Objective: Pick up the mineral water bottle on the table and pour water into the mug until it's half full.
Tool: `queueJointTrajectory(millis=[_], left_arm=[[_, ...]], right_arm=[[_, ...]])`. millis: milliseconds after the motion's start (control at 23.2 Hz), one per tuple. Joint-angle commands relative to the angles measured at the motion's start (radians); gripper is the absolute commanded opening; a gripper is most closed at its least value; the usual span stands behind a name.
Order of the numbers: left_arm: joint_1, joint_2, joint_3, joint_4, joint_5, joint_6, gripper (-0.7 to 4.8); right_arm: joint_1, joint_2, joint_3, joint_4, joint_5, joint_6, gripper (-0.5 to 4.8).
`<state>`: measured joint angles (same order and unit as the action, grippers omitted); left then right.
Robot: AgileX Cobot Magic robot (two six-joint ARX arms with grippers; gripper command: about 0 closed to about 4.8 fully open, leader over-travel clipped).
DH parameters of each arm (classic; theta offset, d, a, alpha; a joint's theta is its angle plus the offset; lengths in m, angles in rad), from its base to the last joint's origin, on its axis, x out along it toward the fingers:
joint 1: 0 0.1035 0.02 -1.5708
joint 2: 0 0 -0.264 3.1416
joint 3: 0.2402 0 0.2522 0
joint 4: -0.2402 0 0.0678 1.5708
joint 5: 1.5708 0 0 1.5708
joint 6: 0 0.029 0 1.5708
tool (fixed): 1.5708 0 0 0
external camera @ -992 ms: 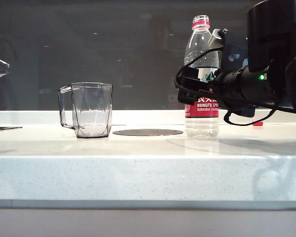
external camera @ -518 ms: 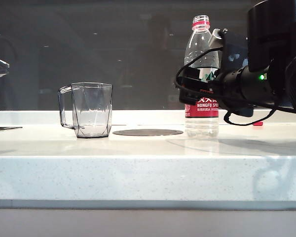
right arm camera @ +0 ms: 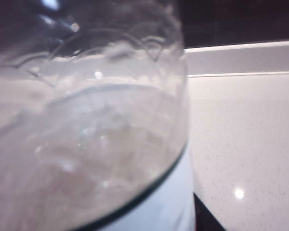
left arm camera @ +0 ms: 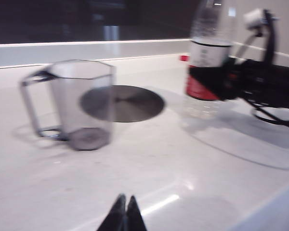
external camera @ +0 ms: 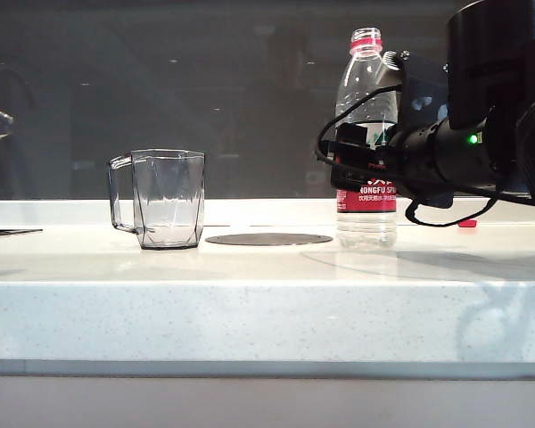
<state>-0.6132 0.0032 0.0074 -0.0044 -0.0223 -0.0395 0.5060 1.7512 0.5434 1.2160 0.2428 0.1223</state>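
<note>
I see the mineral water bottle (external camera: pixel 366 134) standing upright and uncapped on the white speckled table (external camera: pixel 267 312), clear plastic with a red neck ring and red-and-white label. The mug (external camera: pixel 168 198), clear faceted glass, stands upright and empty well apart from it, handle facing away from the bottle.

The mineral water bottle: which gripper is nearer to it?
Right. The right gripper is around the mineral water bottle's label; the left gripper hovers far away, nearer the mug.

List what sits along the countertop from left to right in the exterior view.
Clear faceted glass mug → flat dark round disc → tall clear plastic water bottle with a red label, with the right gripper at its label.
</note>
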Motion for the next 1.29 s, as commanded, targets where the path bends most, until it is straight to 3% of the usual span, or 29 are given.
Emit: queueJointTrajectory(millis=[43, 216, 345, 776, 906, 1294], left_arm=[[0.071, 0.0, 0.003, 0.005, 0.0, 0.003, -0.04], [0.158, 0.0, 0.003, 0.005, 0.0, 0.003, -0.04], [0.191, 0.0, 0.003, 0.004, 0.0, 0.003, -0.04], [0.192, 0.0, 0.003, 0.002, 0.0, 0.003, -0.04], [0.192, 0.0, 0.003, 0.001, 0.0, 0.003, -0.04], [0.192, 0.0, 0.003, -0.002, 0.0, 0.003, -0.04]], right_arm=[[0.005, -0.007, 0.017, 0.033, -0.027, -0.132, 3.36], [0.013, -0.023, 0.035, 0.018, -0.061, -0.238, 3.36], [0.019, -0.066, 0.076, -0.096, -0.062, -0.35, 3.36], [0.058, -0.098, 0.249, -0.398, -0.061, -0.618, 3.36], [0.095, -0.098, 0.33, -0.541, -0.061, -0.752, 3.36], [0.114, -0.091, 0.384, -0.616, -0.004, -0.893, 3.36]])
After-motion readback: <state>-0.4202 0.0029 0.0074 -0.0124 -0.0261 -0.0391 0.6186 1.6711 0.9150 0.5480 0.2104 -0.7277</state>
